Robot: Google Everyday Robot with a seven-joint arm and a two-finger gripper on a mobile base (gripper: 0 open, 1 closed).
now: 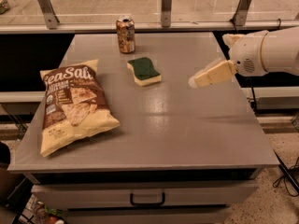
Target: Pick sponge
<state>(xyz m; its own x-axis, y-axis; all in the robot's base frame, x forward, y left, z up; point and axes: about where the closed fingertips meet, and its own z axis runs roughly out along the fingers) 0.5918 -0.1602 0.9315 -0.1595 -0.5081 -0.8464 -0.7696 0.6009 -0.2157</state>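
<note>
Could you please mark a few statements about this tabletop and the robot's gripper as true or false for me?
1. The small sponge with a dark green top and pale yellow base lies flat on the grey table. True.
2. The cream-coloured gripper is touching the sponge. False: it is over the table toward the right of the camera view, apart from the sponge.
3. The copper-coloured drink can stands upright near the table's far edge. True.
4. The large yellow-brown chip bag lies on top of the sponge. False: it lies on the left part of the table, clear of the sponge.
</note>
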